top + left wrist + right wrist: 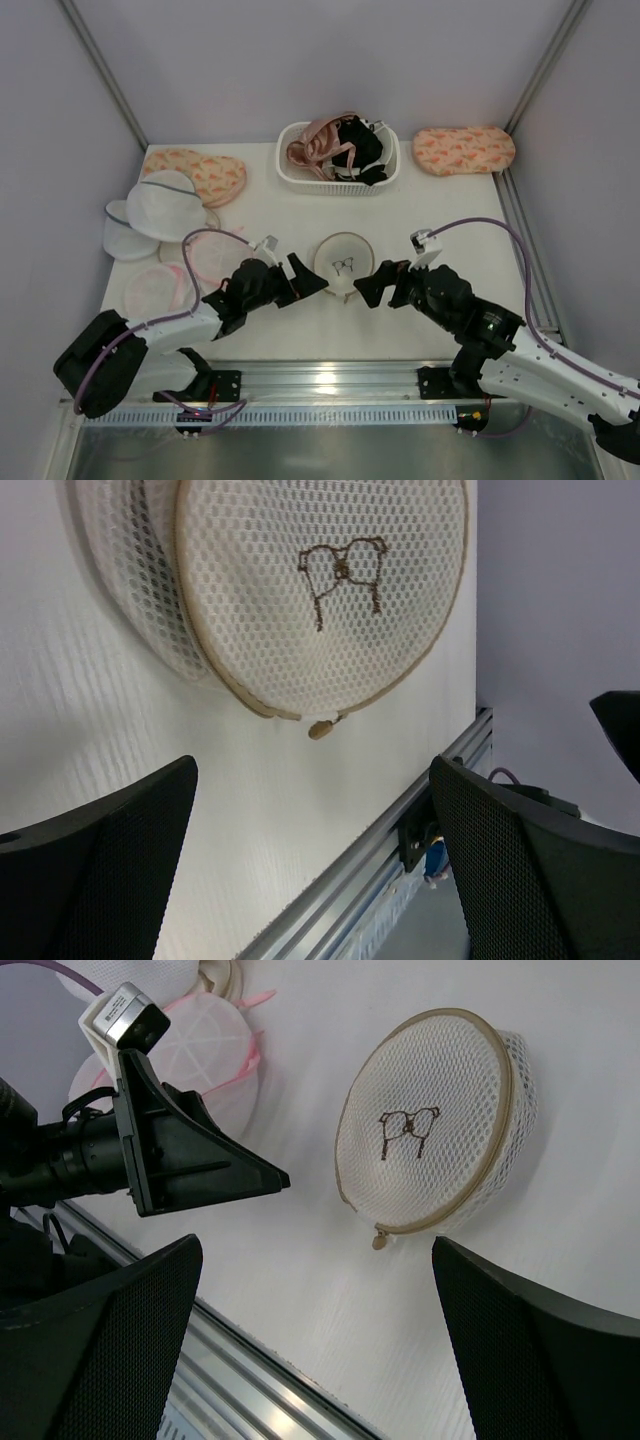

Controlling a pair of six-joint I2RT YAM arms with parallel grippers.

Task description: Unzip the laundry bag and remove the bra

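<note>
Cream mesh laundry bag (345, 262) zipped shut, flat on the table (455, 215). Flanking it, left gripper (312, 276) and right gripper (370, 282), both spread wide, holding nothing.

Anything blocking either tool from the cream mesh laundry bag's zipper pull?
Nothing visible. The round cream-white mesh laundry bag with a tan zipper rim lies between the open left tool and the open right tool, with only bare white table in the gaps. Its tan zipper pull sits uncovered at the bag's near edge.
</note>
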